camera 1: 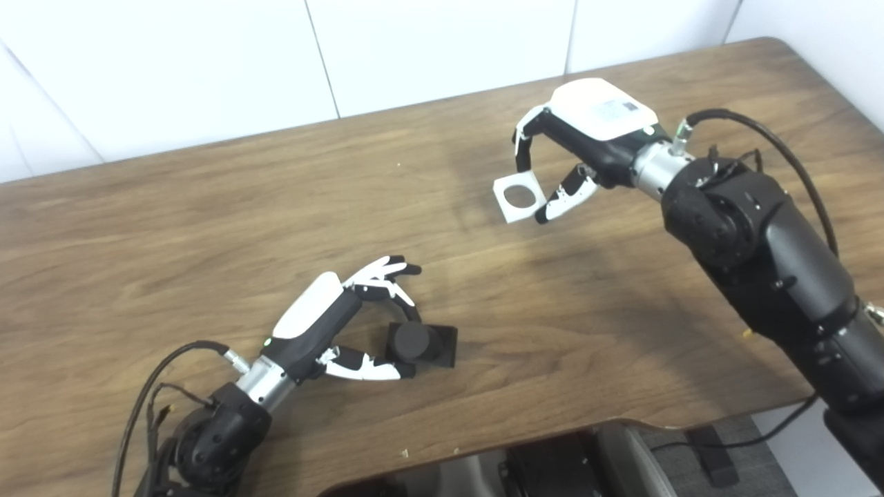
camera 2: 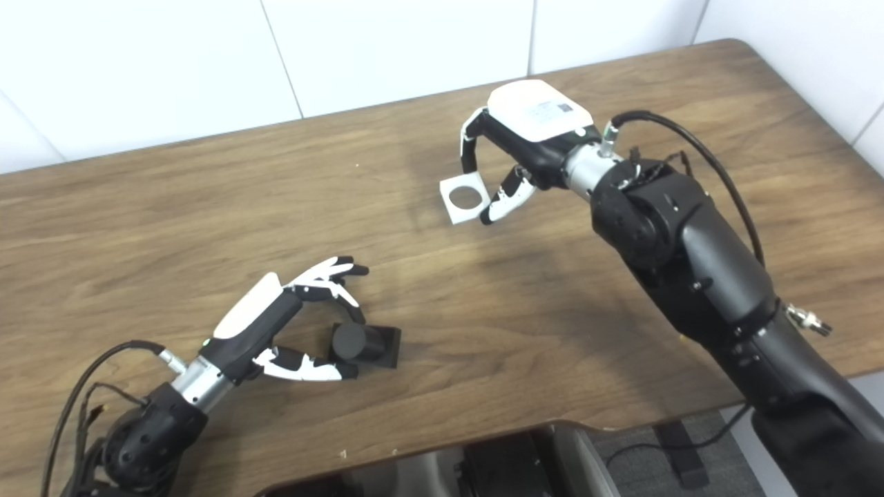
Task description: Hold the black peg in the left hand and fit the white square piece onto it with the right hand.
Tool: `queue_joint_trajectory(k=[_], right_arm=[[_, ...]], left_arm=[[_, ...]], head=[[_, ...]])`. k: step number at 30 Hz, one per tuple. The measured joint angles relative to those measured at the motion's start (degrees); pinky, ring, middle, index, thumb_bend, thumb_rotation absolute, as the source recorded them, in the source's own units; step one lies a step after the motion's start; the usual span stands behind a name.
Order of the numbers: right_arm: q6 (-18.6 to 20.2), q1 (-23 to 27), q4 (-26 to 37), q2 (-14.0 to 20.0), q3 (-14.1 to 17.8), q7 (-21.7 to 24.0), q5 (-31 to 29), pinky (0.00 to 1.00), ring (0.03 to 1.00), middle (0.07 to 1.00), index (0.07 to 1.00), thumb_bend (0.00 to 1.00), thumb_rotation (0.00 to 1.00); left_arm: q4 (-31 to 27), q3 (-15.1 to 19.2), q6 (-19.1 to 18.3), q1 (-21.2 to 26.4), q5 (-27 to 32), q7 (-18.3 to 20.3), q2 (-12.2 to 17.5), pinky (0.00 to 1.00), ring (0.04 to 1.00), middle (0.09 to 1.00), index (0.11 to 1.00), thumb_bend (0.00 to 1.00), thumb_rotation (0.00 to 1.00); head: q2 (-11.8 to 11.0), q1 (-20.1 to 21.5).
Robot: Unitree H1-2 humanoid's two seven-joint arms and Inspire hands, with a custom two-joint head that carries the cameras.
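1. Down near the front edge of the table [camera 1: 207, 207]: left hand [camera 1: 338, 324], fingers curled round the black peg [camera 1: 413, 342], thumb under, other fingers over the top. Looks like contact on both sides, but can't swear the grip is tight yet.
2. Peg standing upright with its square black base underneath, resting on the wood by the look of it, not lifted.
3. Further back and to the right: right hand [camera 1: 587, 148] up above the table, pinching the white square piece [camera 1: 518, 197] by one edge between thumb and fingertips. Round hole in the piece wide open and facing the camera.
4. Piece and peg well apart, so no mating going on yet.
5. Step in hand, best guess: both pickups pretty much sorted, lining up comes next.
6. Next move probably needs the peg held steady with its round end up, then the piece brought across with the hole square to that end before pushing on. Any tilt and likely a jam on the rim.
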State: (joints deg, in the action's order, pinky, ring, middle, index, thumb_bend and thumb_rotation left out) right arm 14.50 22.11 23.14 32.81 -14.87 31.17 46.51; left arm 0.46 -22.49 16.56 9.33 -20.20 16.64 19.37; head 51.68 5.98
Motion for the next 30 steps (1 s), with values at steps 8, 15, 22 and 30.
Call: queue_joint_trajectory(k=[8,15,22,30], right_arm=[[-1.74,-0.35,3.39,-0.10,0.12,1.07,-1.84,0.65,0.778,0.746,0.479,0.52,0.14],[-1.83,-0.44,7.00,-1.03,0.14,3.34,-3.11,0.63,0.772,0.741,0.479,0.52,0.14],[-1.82,-0.52,9.55,-2.23,0.59,5.51,-4.78,0.65,0.776,0.745,0.479,0.52,0.14],[-1.86,-0.61,10.79,-2.92,1.19,6.82,-7.11,0.62,0.777,0.746,0.478,0.52,0.14]], left_arm=[[-0.06,-0.05,-0.17,0.06,-0.96,-0.27,-0.45,0.81,0.958,0.885,0.491,0.52,0.07],[-0.05,-0.19,-0.47,0.23,-2.07,-0.38,-0.99,0.82,0.960,0.889,0.492,0.52,0.07],[-0.03,-0.96,-1.72,1.06,-3.58,-0.39,-1.71,0.82,0.962,0.889,0.492,0.52,0.07],[0.02,-2.78,-3.60,2.66,-4.86,0.12,-1.66,0.88,0.958,0.876,0.492,0.52,0.07]], head=[[0.18,-2.73],[0.26,-5.18],[0.53,-7.38],[0.97,-9.23]])
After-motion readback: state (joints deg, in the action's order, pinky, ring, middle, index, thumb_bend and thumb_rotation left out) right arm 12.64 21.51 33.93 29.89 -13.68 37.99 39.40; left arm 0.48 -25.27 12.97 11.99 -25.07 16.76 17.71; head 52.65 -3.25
